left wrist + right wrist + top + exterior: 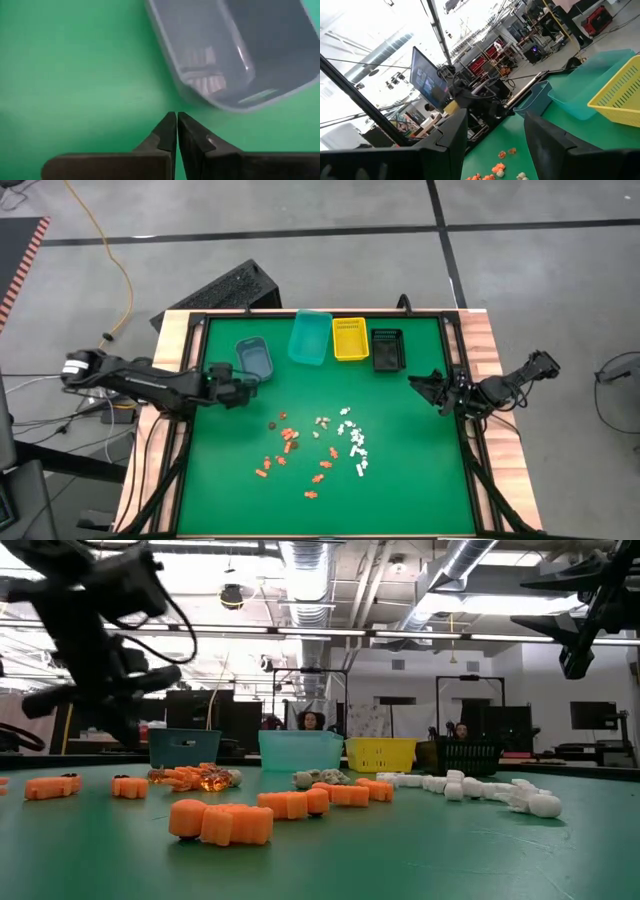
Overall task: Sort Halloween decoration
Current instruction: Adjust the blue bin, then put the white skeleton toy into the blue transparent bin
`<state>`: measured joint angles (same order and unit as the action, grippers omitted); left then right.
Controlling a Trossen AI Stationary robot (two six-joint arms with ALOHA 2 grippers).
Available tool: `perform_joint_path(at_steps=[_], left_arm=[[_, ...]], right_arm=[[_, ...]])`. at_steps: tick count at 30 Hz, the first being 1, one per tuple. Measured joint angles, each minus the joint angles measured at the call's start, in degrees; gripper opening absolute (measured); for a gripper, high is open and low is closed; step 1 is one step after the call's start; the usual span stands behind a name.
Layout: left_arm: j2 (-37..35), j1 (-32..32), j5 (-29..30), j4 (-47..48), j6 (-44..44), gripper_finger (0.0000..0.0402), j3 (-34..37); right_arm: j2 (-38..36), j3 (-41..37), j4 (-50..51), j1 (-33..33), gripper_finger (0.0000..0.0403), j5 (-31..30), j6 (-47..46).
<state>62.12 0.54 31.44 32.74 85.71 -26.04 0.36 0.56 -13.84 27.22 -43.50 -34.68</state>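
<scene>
Tiny orange, white and tan plastic Halloween decoration pieces (318, 448) lie scattered mid-bench. Left gripper (243, 392), jaws closed and empty, hovers beside the blue-grey rectangular bin (255, 358). Right gripper (427, 386), jaws open, waits at the bench's right edge.

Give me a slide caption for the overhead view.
Orange pieces and white pieces scattered below four bins; the left arm reaches in, the right waits at the edge.

We held our left arm stretched in from the table's left side, its gripper (243, 387) shut tight, fingertips (176, 125) pressed together. Our right arm waited folded at the right edge, its gripper (424, 383) raised with fingers (451, 136) spread apart.
</scene>
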Motion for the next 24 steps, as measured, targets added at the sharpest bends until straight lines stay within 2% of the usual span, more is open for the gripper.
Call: perform_joint_path(at_steps=[8, 16, 24], left_arm=[[6.54, 11.14, 0.73, -6.85, -3.68, 0.0000, 0.00], [13.23, 22.14, -2.23, -27.86, -16.62, 0.0000, 0.00], [14.92, 31.17, -2.95, -33.88, -23.70, 0.0000, -0.04]], right_arm=[[0.00, 0.01, -1.24, 0.07, 0.0192, 0.05, 0.00], [0.00, 0.04, -1.41, 0.07, 0.0192, 0.06, 0.07], [0.00, 0.06, -1.41, 0.07, 0.0192, 0.08, 0.17]])
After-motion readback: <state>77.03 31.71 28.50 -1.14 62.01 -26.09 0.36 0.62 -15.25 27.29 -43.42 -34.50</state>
